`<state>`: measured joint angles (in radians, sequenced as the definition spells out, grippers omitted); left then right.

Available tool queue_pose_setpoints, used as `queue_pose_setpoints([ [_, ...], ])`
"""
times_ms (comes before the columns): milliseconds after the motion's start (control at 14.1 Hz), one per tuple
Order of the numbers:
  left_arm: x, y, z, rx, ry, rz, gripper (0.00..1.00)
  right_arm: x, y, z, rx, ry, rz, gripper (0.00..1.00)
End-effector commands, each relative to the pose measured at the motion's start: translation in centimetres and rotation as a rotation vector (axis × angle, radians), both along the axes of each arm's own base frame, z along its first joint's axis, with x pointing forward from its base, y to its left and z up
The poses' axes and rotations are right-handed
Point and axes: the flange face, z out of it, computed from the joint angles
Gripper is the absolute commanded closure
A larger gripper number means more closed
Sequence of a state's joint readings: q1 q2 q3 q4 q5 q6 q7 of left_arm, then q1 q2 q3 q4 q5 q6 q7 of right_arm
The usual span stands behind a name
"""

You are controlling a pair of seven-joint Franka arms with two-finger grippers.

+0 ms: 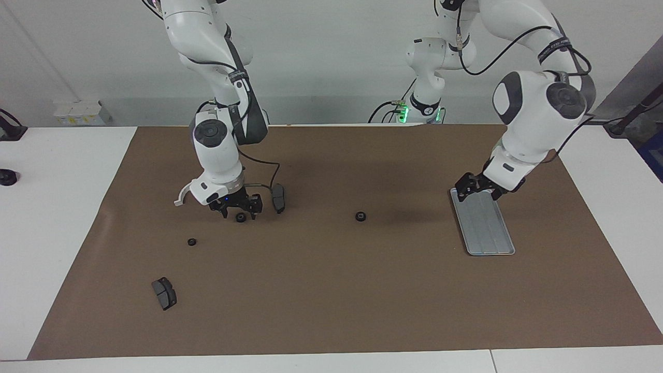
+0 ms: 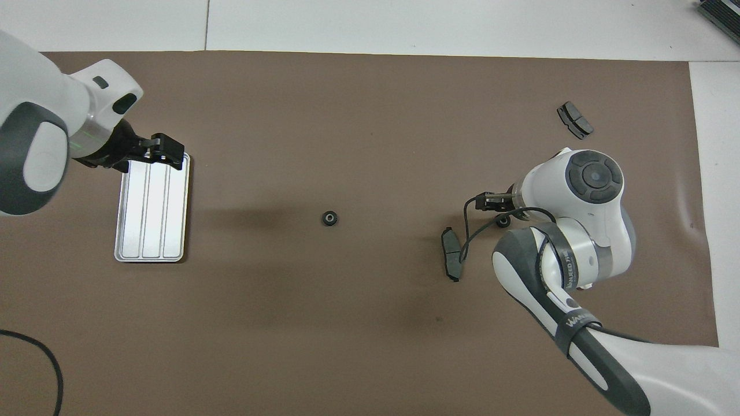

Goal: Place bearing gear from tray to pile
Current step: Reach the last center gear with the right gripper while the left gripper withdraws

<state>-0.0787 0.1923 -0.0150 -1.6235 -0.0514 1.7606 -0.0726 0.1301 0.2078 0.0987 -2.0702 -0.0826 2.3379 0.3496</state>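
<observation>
the tray (image 1: pixel 483 221) lies flat on the brown mat (image 1: pixel 331 290) toward the left arm's end of the surface, its long axis running from nearer the robots to farther from them, grooves lengthwise; its grooved bed holds nothing. one bearing gear (image 1: pixel 360 216) sits flat on the mat between the tray and the pile, hole up, well apart from both (round, so it points no way). a second bearing gear (image 1: pixel 241 217) lies on the mat directly below the right gripper (image 1: pixel 236 206), whose fingers stand spread apart to either side of it, gripping nothing. a third small gear (image 1: pixel 191 242) rests farther from the robots, toward the right arm's end. around them lie the pile's parts: a dark brake pad (image 1: pixel 278 198) just beside the right gripper, another brake pad (image 1: pixel 164 293) farther out, and a white half-ring bracket (image 1: pixel 182 194) partly hidden by the right arm. the left gripper (image 1: pixel 479 187) hangs high over the tray's end nearer the robots, fingers spread and holding nothing. nothing lies on the mat between the middle gear and the pile.
</observation>
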Motion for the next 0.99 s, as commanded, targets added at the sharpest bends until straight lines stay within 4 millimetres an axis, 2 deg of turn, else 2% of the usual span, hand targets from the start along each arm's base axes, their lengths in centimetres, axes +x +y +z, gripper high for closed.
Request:
queue_pose_setpoints([
  [0,-2.6,0.7,4.3,0.004,-0.007,-0.005,0.0,0.5,4.5,1.6,0.039,-0.053,-0.004,0.0],
  [142,-4.0,2.4,7.1,0.005,-0.038,0.02,0.0,0.7,9.0,2.4,0.058,-0.08,0.027,0.0],
  [212,-4.5,2.5,7.9,0.004,-0.05,0.023,0.0,0.4,11.3,2.7,0.067,-0.088,0.029,0.0],
  [354,-4.7,2.5,8.0,0.005,-0.05,0.025,0.0,-0.1,15.9,3.1,0.078,-0.091,0.027,0.0],
  [708,-4.7,2.9,7.6,0.035,-0.057,0.023,0.0,-1.0,28.4,0.5,0.078,-0.075,-0.007,0.0],
  [920,-4.9,2.7,7.5,0.082,-0.059,0.002,0.0,-0.1,32.7,-1.1,0.064,-0.092,-0.013,0.0],
])
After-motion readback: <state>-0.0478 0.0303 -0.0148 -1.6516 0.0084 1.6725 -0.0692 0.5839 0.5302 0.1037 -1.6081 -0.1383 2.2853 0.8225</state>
